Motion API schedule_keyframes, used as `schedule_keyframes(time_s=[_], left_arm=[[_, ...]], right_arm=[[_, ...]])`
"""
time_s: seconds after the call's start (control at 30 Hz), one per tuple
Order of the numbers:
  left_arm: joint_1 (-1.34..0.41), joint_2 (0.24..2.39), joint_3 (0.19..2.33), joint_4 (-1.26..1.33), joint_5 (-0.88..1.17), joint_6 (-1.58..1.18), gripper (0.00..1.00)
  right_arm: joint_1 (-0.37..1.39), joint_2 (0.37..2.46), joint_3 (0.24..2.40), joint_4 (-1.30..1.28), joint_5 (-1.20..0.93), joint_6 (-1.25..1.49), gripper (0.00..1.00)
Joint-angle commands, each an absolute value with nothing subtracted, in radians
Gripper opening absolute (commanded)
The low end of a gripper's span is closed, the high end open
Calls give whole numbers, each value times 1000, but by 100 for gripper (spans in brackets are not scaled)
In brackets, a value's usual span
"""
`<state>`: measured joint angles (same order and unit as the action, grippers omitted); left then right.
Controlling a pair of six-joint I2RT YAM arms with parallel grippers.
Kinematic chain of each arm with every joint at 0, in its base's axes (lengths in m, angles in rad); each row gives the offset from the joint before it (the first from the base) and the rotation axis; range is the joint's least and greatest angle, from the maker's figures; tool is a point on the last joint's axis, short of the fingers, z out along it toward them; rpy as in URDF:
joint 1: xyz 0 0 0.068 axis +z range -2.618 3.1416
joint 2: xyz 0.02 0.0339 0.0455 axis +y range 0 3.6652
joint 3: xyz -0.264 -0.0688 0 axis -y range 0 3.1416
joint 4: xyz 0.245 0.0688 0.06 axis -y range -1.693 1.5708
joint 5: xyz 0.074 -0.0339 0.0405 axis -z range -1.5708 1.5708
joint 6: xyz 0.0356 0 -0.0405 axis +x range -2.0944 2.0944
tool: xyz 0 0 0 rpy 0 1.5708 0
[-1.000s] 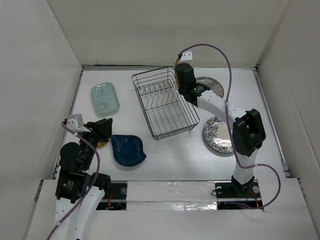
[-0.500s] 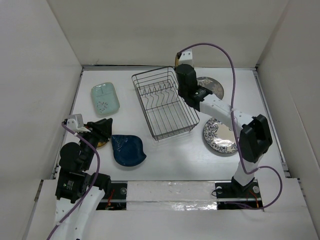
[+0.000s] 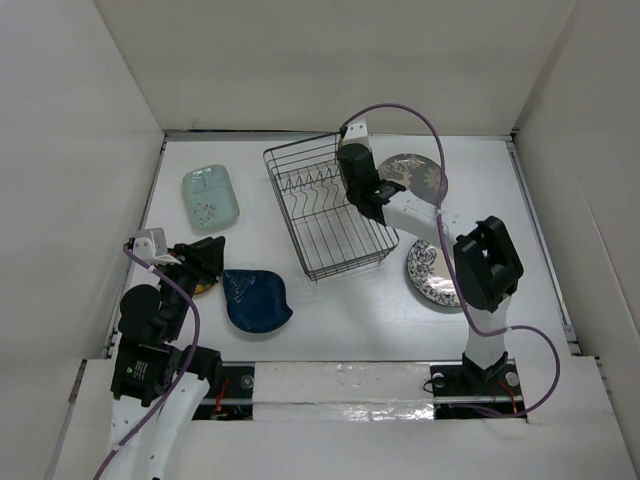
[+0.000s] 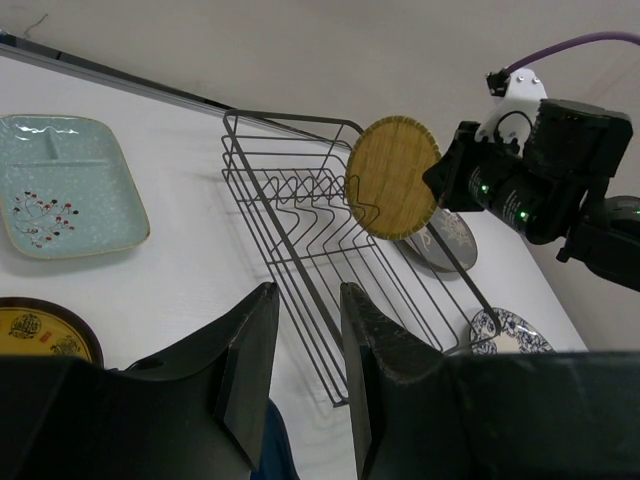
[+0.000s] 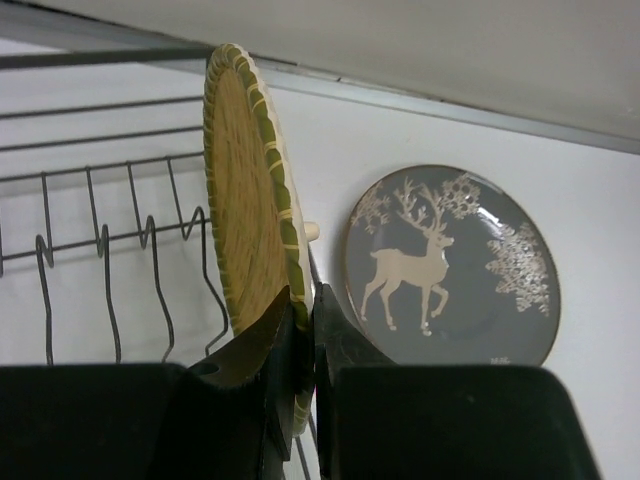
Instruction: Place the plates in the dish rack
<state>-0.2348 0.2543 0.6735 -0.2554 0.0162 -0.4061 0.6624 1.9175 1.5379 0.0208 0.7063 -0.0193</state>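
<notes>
Over on the far side, the right gripper (image 5: 303, 320) pinched a yellow plate (image 5: 245, 200) upright on its edge, over the far right edge of the rack (image 3: 335, 235). The left gripper (image 4: 300, 330) hovered part-open and empty at the near left, beside the blue dish (image 3: 255, 298).

White table (image 3: 330, 320), rack (image 3: 335, 232), mint dish (image 3: 210, 197), leaf dish (image 3: 256, 300), deer plate (image 3: 421, 172), patterned plate (image 3: 428, 272)

The woven-look round plate (image 5: 245, 190) is showing a straw-yellow face and a rim striped in green and cream, while the deer plate (image 5: 450, 265) is wearing grey with a cream stag, branches and snowflakes. The rectangular dish (image 4: 65, 185) is showing pale mint with a red-and-dark twig print, the leaf-shaped dish (image 3: 256, 299) is showing dark blue, and the patterned plate (image 3: 422, 268) is carrying blue scrollwork on white. The dish rack (image 3: 288, 216) is reading as dark grey wire, and the second yellow plate (image 4: 35, 325) is showing a dark brown rim.
</notes>
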Motion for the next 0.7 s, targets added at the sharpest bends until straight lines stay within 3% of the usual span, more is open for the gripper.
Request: schedule_keyframes(time_s=[0.0, 0.17, 0.27, 0.3, 0.4, 0.53, 0.67], left_arm=[[-239, 255, 669, -225, 8, -413, 28], [-239, 255, 669, -225, 8, -413, 28], [-239, 259, 669, -225, 8, -413, 28], [-239, 258, 667, -225, 8, -413, 29], [-239, 262, 667, -225, 8, -413, 28], [-239, 262, 667, -225, 8, -411, 28], [-239, 261, 669, -226, 8, -413, 27]], right_arm=[[661, 1920, 1545, 64, 678, 40, 0], [661, 1962, 1552, 40, 664, 72, 0], [661, 1945, 1558, 19, 675, 90, 21], [661, 1933, 1559, 17, 678, 94, 36], [661, 1873, 1559, 11, 667, 100, 54], [670, 1789, 1562, -31, 612, 115, 61], [739, 1703, 1531, -35, 496, 110, 54]])
